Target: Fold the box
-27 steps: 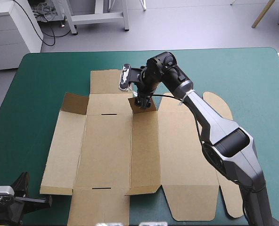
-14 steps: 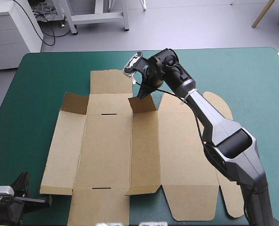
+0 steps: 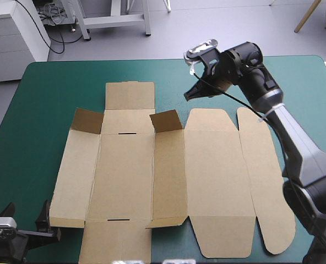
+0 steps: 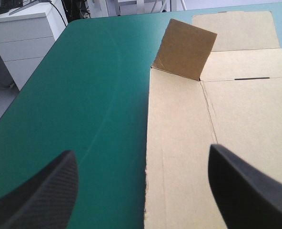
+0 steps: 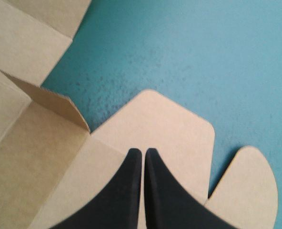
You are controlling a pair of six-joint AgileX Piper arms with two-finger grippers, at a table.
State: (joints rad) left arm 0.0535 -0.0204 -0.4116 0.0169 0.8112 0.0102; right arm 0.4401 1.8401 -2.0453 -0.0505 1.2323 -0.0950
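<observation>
The brown box lies as a cut sheet on the teal-green cover, mostly flat. Two small corner flaps stand up at its far side, one on the left and one at the middle. My right gripper hangs shut above the cover just beyond the lid panel's far edge, holding nothing. In the right wrist view the right gripper points down over the lid panel, with a raised flap off to one side. My left gripper is open low at the table's near left corner, and the sheet's left edge runs beyond its fingers.
The lid panel and its rounded ear flap lie flat on the right. A square flap reaches toward the table's far edge. Bare teal-green cover shows left of the sheet and at the far right.
My right gripper left the middle corner flap, shut, and rose away to the far right; the flap stays up. My left gripper's fingers have spread apart.
</observation>
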